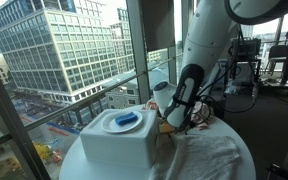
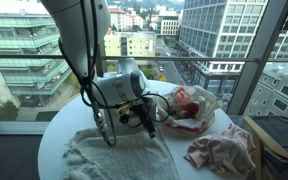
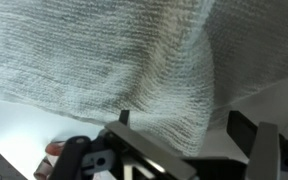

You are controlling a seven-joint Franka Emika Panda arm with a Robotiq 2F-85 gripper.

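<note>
In the wrist view a pale grey-white knitted towel (image 3: 114, 55) fills most of the picture, lying rumpled on the white table (image 3: 19, 130). My gripper (image 3: 184, 125) hovers just over the towel's edge with its jaws wide apart, and a fold of the cloth shows between the dark fingertips (image 3: 246, 128). Nothing is gripped. In both exterior views the gripper (image 2: 148, 126) (image 1: 174, 118) hangs low over the round table, just above the towel (image 2: 119, 155) (image 1: 212, 150).
A white box (image 1: 114, 145) with a blue item (image 1: 127, 121) on top stands on the table. A clear bag with red contents (image 2: 189, 105) lies behind the gripper and a pink cloth (image 2: 224, 150) beside it. Window glass and a railing (image 2: 214, 65) stand close behind.
</note>
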